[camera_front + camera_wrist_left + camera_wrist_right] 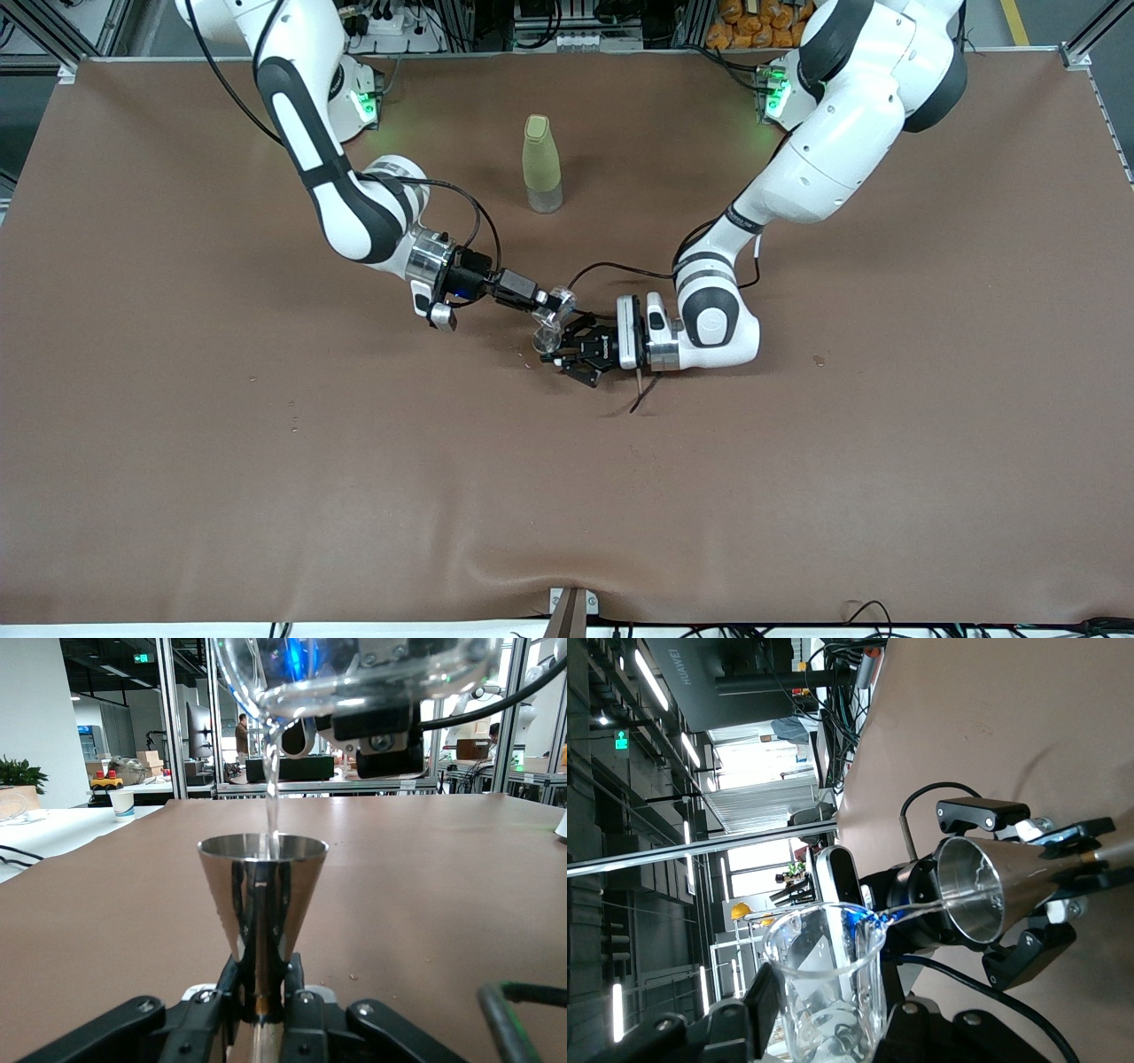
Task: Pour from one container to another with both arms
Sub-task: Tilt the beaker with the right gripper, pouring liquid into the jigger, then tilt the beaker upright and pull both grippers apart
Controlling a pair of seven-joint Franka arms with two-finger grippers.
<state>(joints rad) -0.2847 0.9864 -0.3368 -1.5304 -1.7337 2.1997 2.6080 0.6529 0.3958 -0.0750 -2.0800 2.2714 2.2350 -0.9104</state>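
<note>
A tiny clear glass cup [824,983] is held in my right gripper [824,1014], whose fingers are shut on its sides. The cup [354,673] is tipped over the shiny steel jigger [262,895], and a thin clear stream [270,788] runs from its lip into the jigger's upper cone. My left gripper [262,992] is shut on the jigger's narrow waist and holds it upright just above the cloth. In the front view both grippers meet mid-table: right gripper [556,306], cup [544,335], left gripper [556,354]. The jigger itself is mostly hidden there.
A tall yellow-green bottle [541,164] with a clear base stands farther from the front camera, between the two arm bases. The brown cloth [266,496] covers the table. A few small specks [819,361] lie on it.
</note>
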